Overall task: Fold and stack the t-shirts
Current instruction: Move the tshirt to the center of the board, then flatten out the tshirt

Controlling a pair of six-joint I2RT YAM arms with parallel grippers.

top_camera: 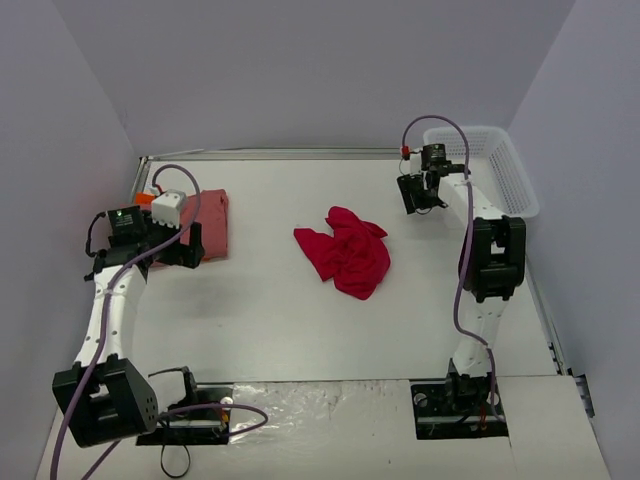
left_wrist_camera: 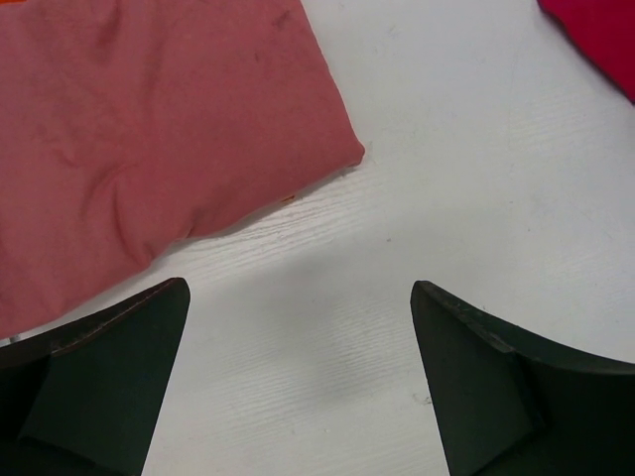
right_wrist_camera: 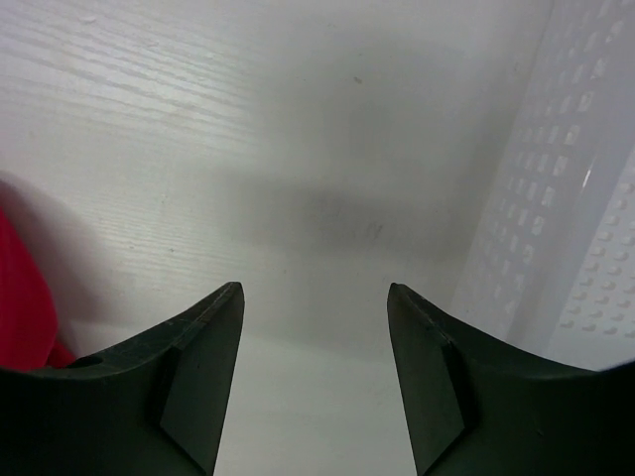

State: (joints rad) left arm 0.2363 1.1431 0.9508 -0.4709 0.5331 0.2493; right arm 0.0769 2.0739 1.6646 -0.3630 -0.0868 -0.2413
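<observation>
Bases of the two arms sit at the 6 o'clock edge of the white table (top_camera: 270, 330). The left arm (top_camera: 105, 310) rises toward 9 o'clock and the right arm (top_camera: 480, 300) toward 2 o'clock.

Farther out, the red t-shirt (top_camera: 345, 250) lies crumpled in a loose, unfolded heap near the middle of the table, well apart from both grippers.

At 9 o'clock the left gripper (top_camera: 185, 245) hangs low with its jaws spread wide and nothing in them. Its wrist view shows only bare tabletop between the two dark fingers (left_wrist_camera: 99, 377).

Just beyond it, toward 10 o'clock, the salmon pink t-shirt (top_camera: 205, 225) lies folded into a neat rectangle. Its near corner is close to the gripper but not touched. A sliver of the orange t-shirt (top_camera: 145, 198) shows at the pink one's far left side; whether it runs underneath cannot be told.

At 1 o'clock the right gripper (top_camera: 418, 195) points down at bare table, its jaws partly apart and empty. An edge of red cloth shows at the left border of its wrist view.

Farthest out, at 2 o'clock in the far right corner, stands the white mesh basket (top_camera: 500, 175). Its wall is just beside the right gripper and not touching it.
</observation>
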